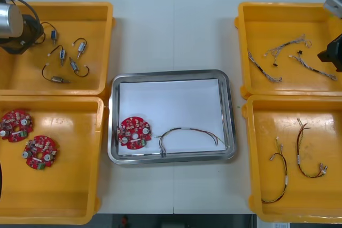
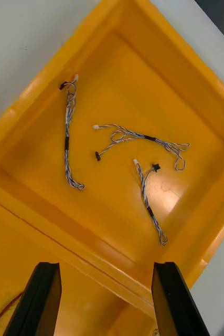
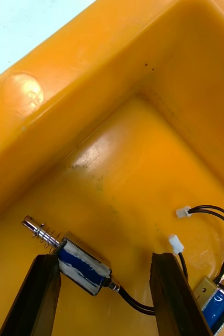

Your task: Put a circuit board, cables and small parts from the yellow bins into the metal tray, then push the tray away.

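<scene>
1. The metal tray sits mid-table. It holds a circuit board toward its 7 o'clock corner, with a curved cable at 3 o'clock from the board. No small part lies in the tray, so the job looks partway done.
2. The left gripper is low inside the far-left yellow bin, at 10 o'clock from the tray. Its fingers are spread wide and pinch nothing.
3. A small metal part — blue body, spring-wrapped pin at one end, black lead at the other — lies on the bin floor between those fingers. It is hard up against one fingertip and well off the other.
4. Its long axis slants across the gap, closer to the line joining the fingers than square to it. The grip therefore likely calls for a small wrist turn and a sideways shift to centre it; otherwise the fingers could catch its ends and kick it out.
5. The right gripper hangs spread and empty over the far-right yellow bin, at 2 o'clock from the tray. Blue and white cables lie beyond its fingers — the left arm is plainly nearer the parts.
</scene>
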`<state>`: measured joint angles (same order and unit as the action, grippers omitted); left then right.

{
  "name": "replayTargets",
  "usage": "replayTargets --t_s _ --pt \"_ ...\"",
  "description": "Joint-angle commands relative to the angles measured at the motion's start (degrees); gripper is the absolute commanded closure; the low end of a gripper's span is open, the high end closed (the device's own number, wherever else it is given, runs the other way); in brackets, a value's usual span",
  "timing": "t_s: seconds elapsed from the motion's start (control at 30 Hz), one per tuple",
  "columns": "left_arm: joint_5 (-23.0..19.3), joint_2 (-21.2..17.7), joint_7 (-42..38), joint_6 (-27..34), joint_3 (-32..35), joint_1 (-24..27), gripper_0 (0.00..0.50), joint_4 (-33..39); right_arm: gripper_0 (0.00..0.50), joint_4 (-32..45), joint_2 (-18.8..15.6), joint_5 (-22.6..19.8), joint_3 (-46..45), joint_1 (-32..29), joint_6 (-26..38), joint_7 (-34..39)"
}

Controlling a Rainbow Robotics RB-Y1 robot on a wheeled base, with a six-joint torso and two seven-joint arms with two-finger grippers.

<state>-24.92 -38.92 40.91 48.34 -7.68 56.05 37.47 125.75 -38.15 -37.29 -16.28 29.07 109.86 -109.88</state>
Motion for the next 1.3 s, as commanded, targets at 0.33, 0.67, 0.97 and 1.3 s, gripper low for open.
replayTargets --t_s 0.33,0.67,0.97,1.3 --pt "1.7 0.4 4.8 -1.7 -2.6 -2.2 0.0 0.6 0.0 -10.3 -0.8 2.4 -1.6 6.5 0.1 23.0" --pt "1.7 0.4 5.0 -1.7 -3.2 -2.6 0.5 0.6 0.0 -22.1 2.0 11.5 1.3 14.9 0.1 38.9" --pt "2.2 -0.4 5.8 3.8 -1.6 -2.6 0.5 3.7 0.0 -41.7 3.1 14.0 1.5 26.0 0.1 53.5" --pt "3.2 -2.6 13.8 28.5 5.9 -2.6 0.5 19.0 0.0 -60.3 3.2 22.9 -0.9 36.0 0.1 65.4"
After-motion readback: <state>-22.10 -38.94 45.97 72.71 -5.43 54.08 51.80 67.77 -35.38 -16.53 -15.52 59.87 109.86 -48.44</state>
